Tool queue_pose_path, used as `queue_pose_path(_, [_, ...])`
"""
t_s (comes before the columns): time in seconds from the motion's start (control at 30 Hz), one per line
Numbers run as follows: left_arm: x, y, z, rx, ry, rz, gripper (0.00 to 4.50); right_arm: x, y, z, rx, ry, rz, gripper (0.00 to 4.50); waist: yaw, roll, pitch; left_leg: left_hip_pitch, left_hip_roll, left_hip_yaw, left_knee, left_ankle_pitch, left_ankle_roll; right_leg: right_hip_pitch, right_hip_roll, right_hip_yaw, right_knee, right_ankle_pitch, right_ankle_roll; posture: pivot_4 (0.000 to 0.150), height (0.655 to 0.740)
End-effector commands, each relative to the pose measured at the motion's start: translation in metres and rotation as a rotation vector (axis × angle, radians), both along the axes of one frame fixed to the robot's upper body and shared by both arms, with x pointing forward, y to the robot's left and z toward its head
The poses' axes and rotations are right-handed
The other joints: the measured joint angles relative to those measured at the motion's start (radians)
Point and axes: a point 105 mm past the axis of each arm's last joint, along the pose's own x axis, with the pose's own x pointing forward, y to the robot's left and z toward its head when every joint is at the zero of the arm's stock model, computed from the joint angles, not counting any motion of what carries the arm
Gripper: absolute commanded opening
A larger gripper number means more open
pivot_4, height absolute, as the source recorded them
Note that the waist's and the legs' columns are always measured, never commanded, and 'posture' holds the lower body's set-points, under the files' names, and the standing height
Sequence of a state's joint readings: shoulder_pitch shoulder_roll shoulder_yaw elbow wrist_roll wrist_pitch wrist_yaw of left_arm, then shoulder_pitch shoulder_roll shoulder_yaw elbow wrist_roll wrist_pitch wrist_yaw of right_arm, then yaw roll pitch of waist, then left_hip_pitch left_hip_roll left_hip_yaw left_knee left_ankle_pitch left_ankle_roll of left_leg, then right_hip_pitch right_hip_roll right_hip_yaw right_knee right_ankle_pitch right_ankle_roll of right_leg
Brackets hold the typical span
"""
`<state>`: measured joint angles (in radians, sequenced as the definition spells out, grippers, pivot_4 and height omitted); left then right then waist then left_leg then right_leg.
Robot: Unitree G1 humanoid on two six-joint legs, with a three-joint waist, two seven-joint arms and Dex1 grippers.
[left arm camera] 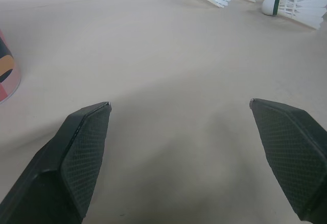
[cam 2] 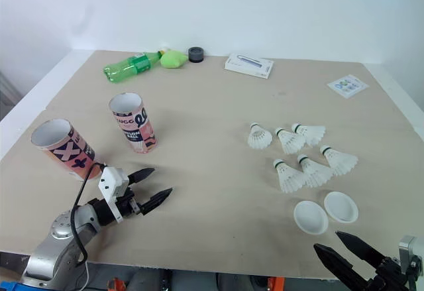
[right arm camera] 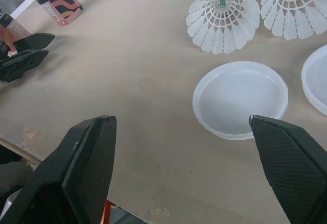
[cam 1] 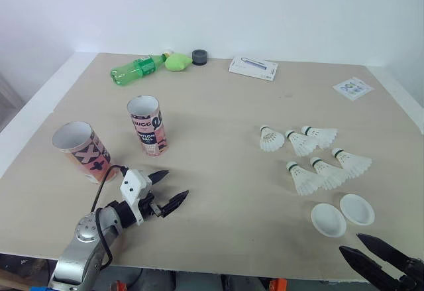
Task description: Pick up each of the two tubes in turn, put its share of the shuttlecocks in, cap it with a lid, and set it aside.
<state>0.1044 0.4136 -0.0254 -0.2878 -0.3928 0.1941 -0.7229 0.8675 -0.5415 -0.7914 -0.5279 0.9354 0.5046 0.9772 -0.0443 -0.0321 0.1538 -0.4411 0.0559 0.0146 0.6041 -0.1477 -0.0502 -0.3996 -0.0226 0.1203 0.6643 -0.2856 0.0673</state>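
While both arms reach in over the table's [cam 1: 218, 105] front edge, neither grips anything. Near the left edge a tube [cam 1: 81, 153], pink with black X marks, stands mouth up. Just to its right and a little farther back the second tube [cam 1: 148, 126] stands upright, its pink-and-black label reading "NYLON" under the letters "UCC". In front of them, near the front-left corner, the left gripper [cam 1: 177, 182] has its fingers spread wide over bare table.

Along the back edge lie a green plastic bottle [cam 1: 136, 69], a green soft lump [cam 1: 177, 61], a dark round cap [cam 1: 199, 57] and a flat white box [cam 1: 253, 68]. Toward the back-right corner is a small printed sheet [cam 1: 352, 88], its print too small to read.

Right of centre six white shuttlecocks [cam 1: 306, 180] lie in two rows of three, dark bands at their corks. Two white lids [cam 1: 328, 219] lie side by side just in front of them. At the front-right corner the right gripper [cam 1: 350, 243] is likewise spread and empty, just short of the lids.
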Motion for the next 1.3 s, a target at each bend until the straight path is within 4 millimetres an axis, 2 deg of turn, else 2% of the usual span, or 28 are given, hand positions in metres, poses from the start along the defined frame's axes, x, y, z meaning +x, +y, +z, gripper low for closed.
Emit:
queue_pose_path(0.03, [0.001, -0.002, 0.019, -0.023, -0.068, -0.01, 4.5, 0.004, 0.0, 0.004, -0.019, -0.017, 0.016, 4.45, 0.0, 0.0, 0.0, 0.0, 0.0, 0.0, 0.0, 0.0, 0.0, 0.0, 0.0, 0.0, 0.0, 0.0, 0.0, 0.15, 0.7294])
queue_pose_path(0.3, [0.001, -0.004, 0.029, -0.046, -0.083, -0.025, 4.5, 0.012, 0.008, 0.005, -0.021, -0.023, 0.072, 4.45, 0.0, 0.0, 0.0, 0.0, 0.0, 0.0, 0.0, 0.0, 0.0, 0.0, 0.0, 0.0, 0.0, 0.0, 0.0, 0.15, 0.7294])
queue_pose_path(0.37, [-0.001, -0.003, 0.029, -0.053, -0.085, -0.035, 4.5, 0.013, 0.015, 0.007, -0.023, -0.029, 0.112, 4.45, 0.0, 0.0, 0.0, 0.0, 0.0, 0.0, 0.0, 0.001, 0.001, 0.001, 0.0, 0.0, 0.0, -0.001, 0.0, 0.15, 0.7294])
queue_pose_path(0.5, [-0.009, 0.0, 0.027, -0.063, -0.085, -0.064, 4.5, 0.022, 0.039, 0.023, 0.042, -0.084, 0.221, 4.45, -0.001, 0.0, 0.0, 0.0, 0.0, 0.0, 0.0, 0.001, 0.002, 0.001, 0.0, 0.0, 0.0, -0.001, 0.0, 0.15, 0.7294])
queue_pose_path(0.67, [-0.032, 0.006, 0.017, -0.042, -0.072, -0.078, 4.5, 0.036, 0.086, 0.043, 0.058, -0.133, 0.506, 4.45, -0.001, 0.0, 0.0, 0.001, 0.0, 0.0, 0.0, 0.001, 0.002, 0.002, 0.001, 0.0, 0.0, -0.001, 0.0, 0.15, 0.7294])
queue_pose_path(0.7, [-0.035, 0.01, 0.016, -0.042, -0.07, -0.056, 4.5, 0.041, 0.094, 0.047, 0.049, -0.148, 0.572, 4.45, 0.0, 0.0, 0.0, 0.0, 0.0, -0.001, 0.0, 0.001, 0.002, 0.002, 0.001, -0.001, 0.0, -0.001, 0.0, 0.15, 0.7294])
queue_pose_path(0.83, [-0.055, 0.027, 0.017, -0.046, -0.077, 0.099, 4.5, 0.081, 0.132, 0.066, 0.037, -0.232, 0.814, 4.45, -0.003, -0.007, 0.005, 0.004, 0.002, -0.002, 0.001, 0.002, 0.003, 0.007, 0.0, -0.004, 0.0, -0.002, 0.001, 0.15, 0.7294])
queue_pose_path(0.97, [-0.072, 0.051, 0.017, -0.05, -0.074, 0.307, 4.5, 0.109, 0.16, 0.069, 0.021, -0.247, 0.939, 4.45, -0.003, -0.012, 0.008, 0.003, 0.004, 0.002, 0.003, 0.002, 0.003, 0.009, 0.0, -0.004, -0.001, 0.001, -0.001, 0.15, 0.7294])
queue_pose_path(1.17, [-0.099, 0.086, 0.014, -0.047, -0.065, 0.615, 4.5, 0.152, 0.183, 0.053, -0.05, -0.306, 0.938, 4.45, 0.004, -0.014, 0.009, 0.0, 0.002, -0.001, 0.004, -0.004, 0.003, 0.006, -0.001, -0.007, -0.001, -0.003, -0.005, 0.15, 0.7294])
queue_pose_path(1.3, [-0.104, 0.109, 0.018, -0.027, -0.098, 0.75, 4.5, 0.176, 0.192, 0.05, -0.105, -0.37, 0.85, 4.45, -0.003, -0.015, 0.009, -0.001, 0.003, 0.0, 0.004, -0.005, 0.002, 0.008, 0.0, -0.008, 0.0, -0.004, -0.005, 0.15, 0.7294])
